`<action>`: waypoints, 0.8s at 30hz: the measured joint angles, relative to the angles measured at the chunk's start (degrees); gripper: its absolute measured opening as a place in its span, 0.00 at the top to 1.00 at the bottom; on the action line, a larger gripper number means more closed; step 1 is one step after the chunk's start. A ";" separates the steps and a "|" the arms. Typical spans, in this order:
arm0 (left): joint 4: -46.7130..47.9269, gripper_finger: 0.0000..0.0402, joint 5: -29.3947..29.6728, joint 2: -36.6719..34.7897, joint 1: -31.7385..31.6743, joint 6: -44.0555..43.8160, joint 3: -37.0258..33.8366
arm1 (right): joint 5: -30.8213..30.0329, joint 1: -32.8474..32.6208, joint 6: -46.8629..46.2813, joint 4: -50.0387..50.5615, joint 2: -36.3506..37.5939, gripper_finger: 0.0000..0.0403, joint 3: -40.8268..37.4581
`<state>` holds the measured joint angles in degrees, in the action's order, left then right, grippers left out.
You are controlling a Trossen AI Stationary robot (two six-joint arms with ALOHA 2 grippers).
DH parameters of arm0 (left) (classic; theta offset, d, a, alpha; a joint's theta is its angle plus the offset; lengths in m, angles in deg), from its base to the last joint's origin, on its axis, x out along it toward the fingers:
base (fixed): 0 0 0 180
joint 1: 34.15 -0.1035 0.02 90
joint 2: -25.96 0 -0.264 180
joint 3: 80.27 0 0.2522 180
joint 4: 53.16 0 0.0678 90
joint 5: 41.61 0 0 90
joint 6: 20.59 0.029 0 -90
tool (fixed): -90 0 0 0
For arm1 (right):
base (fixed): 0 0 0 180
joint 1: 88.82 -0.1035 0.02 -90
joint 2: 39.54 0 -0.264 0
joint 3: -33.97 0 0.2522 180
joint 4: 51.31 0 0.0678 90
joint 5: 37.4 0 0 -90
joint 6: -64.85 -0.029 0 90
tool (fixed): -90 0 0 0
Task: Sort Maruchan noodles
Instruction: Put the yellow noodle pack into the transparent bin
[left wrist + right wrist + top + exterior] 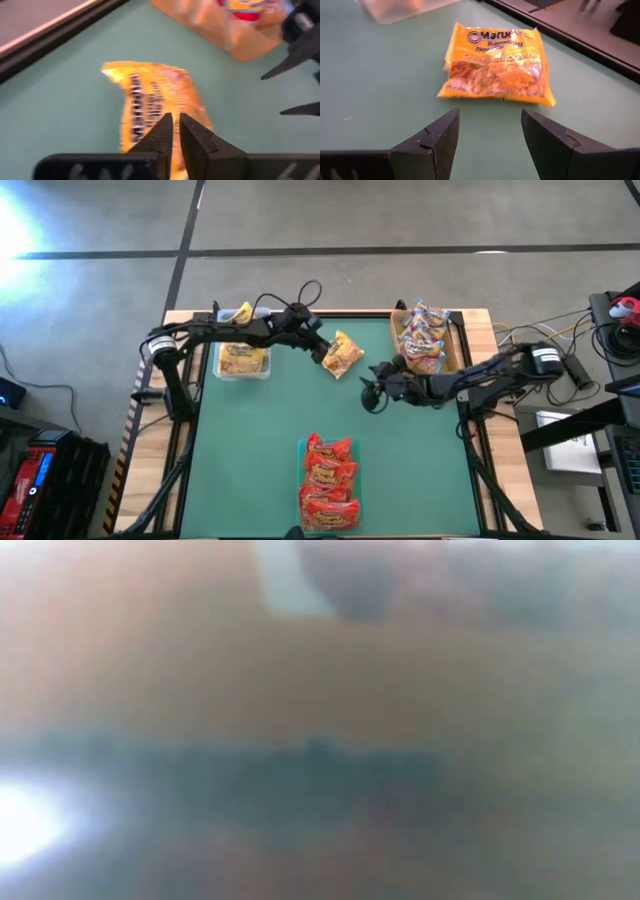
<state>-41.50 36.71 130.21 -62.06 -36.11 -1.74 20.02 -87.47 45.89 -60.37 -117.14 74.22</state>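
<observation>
In the high view, a lone yellow packet of Maruchan noodles lies on the green table just above the middle of the frame, between the two arms. The left pincer is held above the packet's upper-left edge, not touching it. In the left wrist view, its fingers are pressed together with the packet directly past their tips; no corner of the wrapper is pinched between them. The right pincer rests to the packet's lower right, near but apart. Its jaws stand open and empty, and in the right wrist view the packet lies straight ahead of the gap.

The packet is tilted, its long axis running from lower left to upper right of the high view. The left arm is nearer. It reaches rightward from the table's left edge, past a clear tray of yellow packets. That tray looks like the likely destination, so the coming move would probably carry the packet leftward. The right arm stretches leftward from the right edge, below a brown tray of pale packets. A stack of red packets lies at the bottom centre.
</observation>
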 joint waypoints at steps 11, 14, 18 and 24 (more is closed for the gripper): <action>0.01 0.76 2.76 2.91 -3.11 0.56 0.02 | 1.70 7.28 4.70 -6.41 -9.77 0.50 4.75; -0.29 0.72 1.33 3.48 -3.23 0.97 0.02 | 1.76 8.86 4.71 -6.94 -11.02 0.50 5.14; -1.93 0.68 -0.69 4.76 -3.27 1.36 0.02 | 5.90 11.20 4.74 -13.92 -13.48 0.50 5.15; -5.19 0.67 -1.32 5.98 -3.44 1.56 0.07 | 11.21 14.61 4.68 -22.86 -19.22 0.50 5.16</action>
<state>-46.69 35.38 136.18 -65.50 -34.55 -1.67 31.22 -72.87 50.57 -83.23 -136.36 79.38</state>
